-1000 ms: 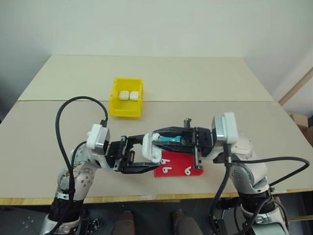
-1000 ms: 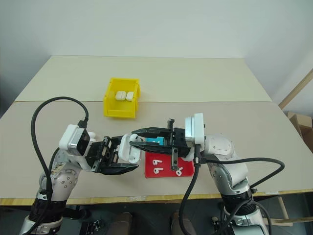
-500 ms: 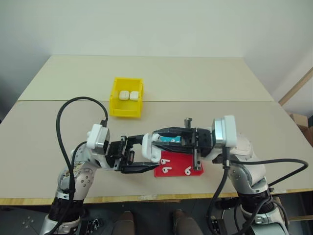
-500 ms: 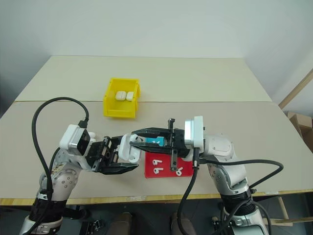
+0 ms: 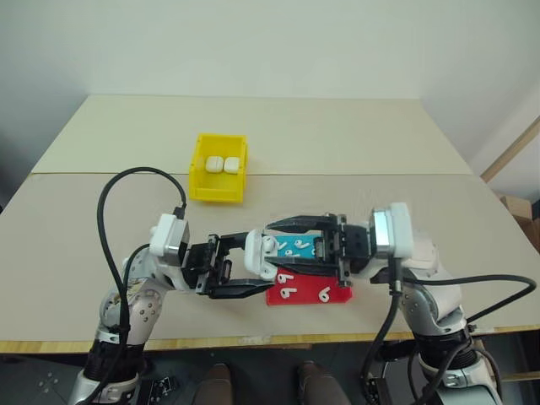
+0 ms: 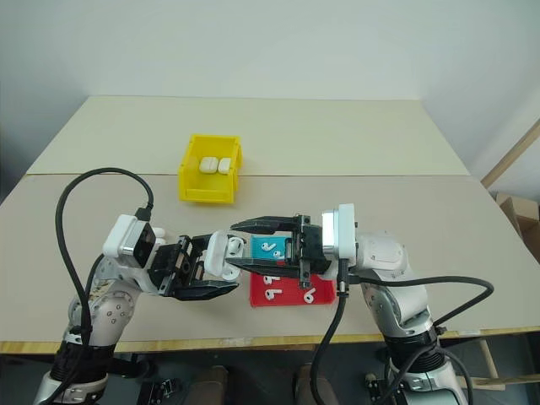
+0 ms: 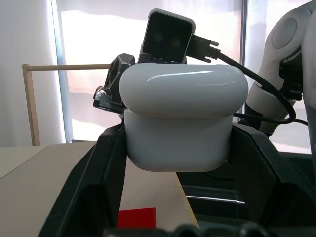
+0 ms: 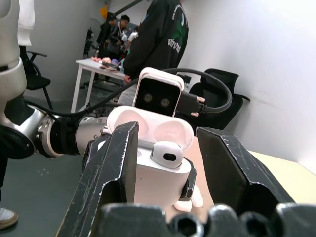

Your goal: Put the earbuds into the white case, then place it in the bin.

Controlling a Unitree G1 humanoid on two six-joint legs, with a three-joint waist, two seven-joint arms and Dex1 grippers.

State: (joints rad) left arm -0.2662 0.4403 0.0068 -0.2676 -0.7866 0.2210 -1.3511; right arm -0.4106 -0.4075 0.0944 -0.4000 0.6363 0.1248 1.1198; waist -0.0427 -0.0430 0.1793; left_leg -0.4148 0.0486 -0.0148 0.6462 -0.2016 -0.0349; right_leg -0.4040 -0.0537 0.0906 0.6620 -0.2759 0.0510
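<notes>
In the left eye view, the white case [image 5: 257,253] is seen clenched in the left claw [image 5: 245,270], lifted clear of the tabletop [image 5: 354,135] and at the left edge of the red and blue trays. The right claw [image 5: 283,245] is reached in from the other side with its fingers spread apart, nothing gripped between them. The bin [image 5: 218,169] stands well apart towards the back, with two closed cases lying in it. Earbuds [image 5: 287,292] are seen lying on the red tray, and more on the blue tray [image 5: 295,248] beneath the right claw.

In the right eye view, the same arrangement is shown from a slightly shifted angle.

In the left wrist view, the case is shown close, its body pinched at both sides by the black fingers [image 7: 98,173]; the lid cannot be judged open or shut from this back side.

In the right wrist view, what the head views hide is revealed: the lid is flipped up and one earbud [image 8: 167,154] is sitting at the mouth of the case, not fully sunk in.

The case is judged light, rigid and slippery in its gloss, so it is best held across the flat sides of the lower body, leaving the hinge free. The earbuds are tiny and easily dropped.
</notes>
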